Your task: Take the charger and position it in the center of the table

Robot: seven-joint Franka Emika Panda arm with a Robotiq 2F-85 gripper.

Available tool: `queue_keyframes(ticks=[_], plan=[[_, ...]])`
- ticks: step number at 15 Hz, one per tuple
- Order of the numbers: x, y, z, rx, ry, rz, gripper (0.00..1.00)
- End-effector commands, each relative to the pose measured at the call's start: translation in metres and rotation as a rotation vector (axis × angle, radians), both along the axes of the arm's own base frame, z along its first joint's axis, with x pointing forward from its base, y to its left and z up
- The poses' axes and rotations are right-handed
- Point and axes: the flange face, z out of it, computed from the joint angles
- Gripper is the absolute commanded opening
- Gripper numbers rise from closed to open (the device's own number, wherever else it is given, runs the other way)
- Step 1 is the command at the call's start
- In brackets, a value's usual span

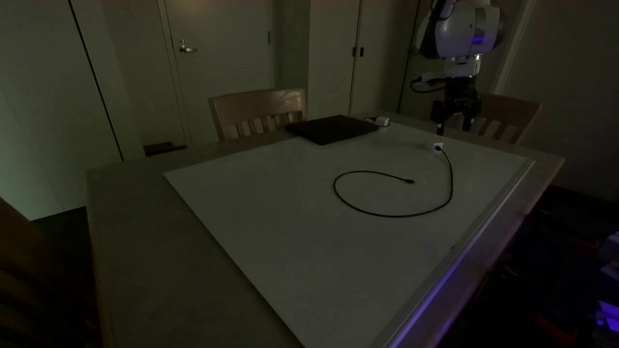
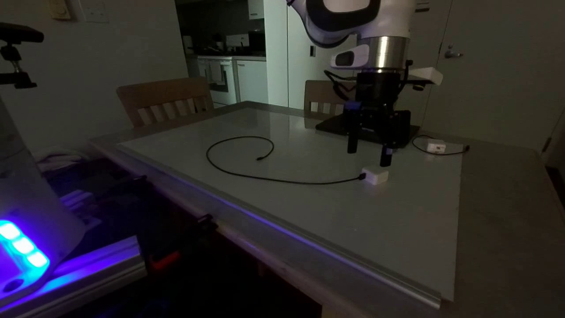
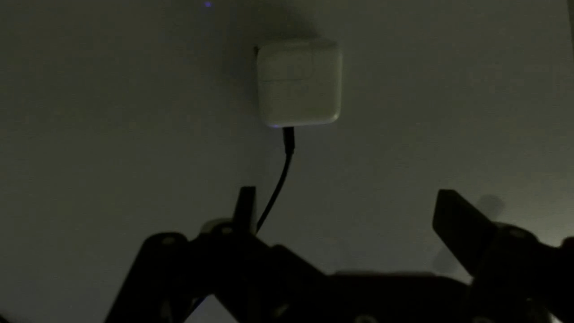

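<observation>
Two fingers [image 2: 352,143] of the gripper [image 2: 369,156] are spread wide above the table [image 1: 271,217], on whose pale top the charger [image 2: 309,183] is laid, its black cable [image 1: 394,216] curled in an open loop from a white plug [image 3: 299,83]; a dark pad [image 1: 333,129] is set near the table's edge.

Wooden chairs [image 2: 164,93], dark pad [image 1: 332,129], pale door [image 1: 225,72] (with lever handle [image 1: 187,49])

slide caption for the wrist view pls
Open claw over the table; whitish charger plug and its black cable lie ungrasped.
</observation>
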Motion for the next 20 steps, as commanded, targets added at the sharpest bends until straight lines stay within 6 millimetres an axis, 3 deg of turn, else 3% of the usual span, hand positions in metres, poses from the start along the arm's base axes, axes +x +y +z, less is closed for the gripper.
queue_keyframes(ticks=[1,5,11,20], plan=[[-0.012,-0.015,0.006,0.096,-0.076,-0.005,1.0],[-0.022,-0.027,-0.003,0.169,-0.114,0.006,1.0],[-0.027,-0.027,-0.012,0.176,-0.144,0.041,1.0],[-0.001,-0.004,-0.023,0.129,-0.2,0.146,1.0]])
